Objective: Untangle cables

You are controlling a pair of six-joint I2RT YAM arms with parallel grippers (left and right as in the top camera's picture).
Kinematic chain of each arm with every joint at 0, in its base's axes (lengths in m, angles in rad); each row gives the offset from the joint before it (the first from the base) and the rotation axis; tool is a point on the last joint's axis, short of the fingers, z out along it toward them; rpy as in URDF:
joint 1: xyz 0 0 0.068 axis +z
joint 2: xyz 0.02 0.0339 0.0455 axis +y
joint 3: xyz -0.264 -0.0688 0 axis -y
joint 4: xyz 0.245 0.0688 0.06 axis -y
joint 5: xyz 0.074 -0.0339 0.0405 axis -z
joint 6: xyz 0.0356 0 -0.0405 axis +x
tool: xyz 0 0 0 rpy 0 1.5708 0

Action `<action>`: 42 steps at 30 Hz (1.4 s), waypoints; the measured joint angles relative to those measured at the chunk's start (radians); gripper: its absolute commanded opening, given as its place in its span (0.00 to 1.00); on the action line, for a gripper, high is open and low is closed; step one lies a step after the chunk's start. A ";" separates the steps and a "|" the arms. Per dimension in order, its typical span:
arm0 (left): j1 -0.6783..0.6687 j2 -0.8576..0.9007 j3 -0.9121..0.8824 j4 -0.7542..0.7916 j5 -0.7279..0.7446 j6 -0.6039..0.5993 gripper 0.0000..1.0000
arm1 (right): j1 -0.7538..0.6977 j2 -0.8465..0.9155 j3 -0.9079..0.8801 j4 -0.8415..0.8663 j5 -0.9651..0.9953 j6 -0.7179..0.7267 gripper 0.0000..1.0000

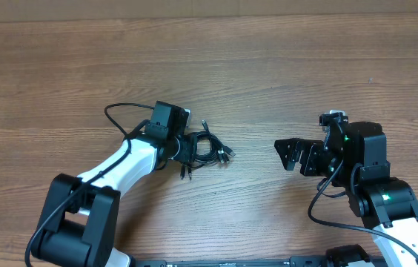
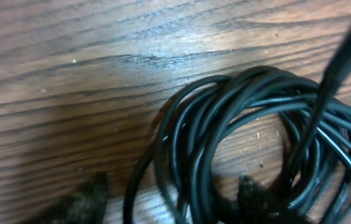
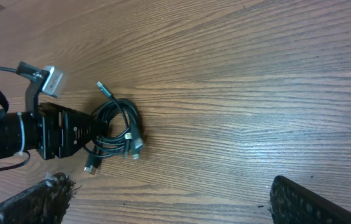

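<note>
The cables are thin black cords with small plug ends, wound in a small coil at mid-table. My left gripper is down at the coil's left side. In the left wrist view the coil fills the right half, and the two fingertips are apart, open, with several strands lying between them. My right gripper is open and empty, well right of the coil. In the right wrist view its fingers are wide apart; the coil and silvery plug tips lie at the far left against the left gripper.
The wooden table is bare around the coil. The thicker black robot cable arcs over the left arm, just left of the coil.
</note>
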 measured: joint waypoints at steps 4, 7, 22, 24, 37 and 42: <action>-0.006 0.005 0.005 0.003 0.010 -0.002 0.15 | 0.000 0.000 0.000 -0.001 0.000 0.000 1.00; -0.006 0.005 0.019 -0.006 0.017 0.003 0.04 | 0.000 0.000 0.000 -0.001 0.000 0.000 1.00; -0.007 -0.031 0.226 -0.122 0.229 0.005 0.04 | 0.000 0.056 0.000 0.002 -0.107 -0.001 0.73; -0.013 -0.031 0.226 -0.127 0.273 0.005 0.04 | 0.000 0.089 0.000 0.007 -0.136 0.005 0.63; -0.093 -0.031 0.226 -0.127 0.351 0.005 0.04 | 0.071 0.249 0.000 0.055 -0.267 0.003 0.43; -0.114 -0.031 0.227 -0.126 0.359 0.000 0.04 | 0.156 0.280 0.000 0.059 -0.225 0.003 0.31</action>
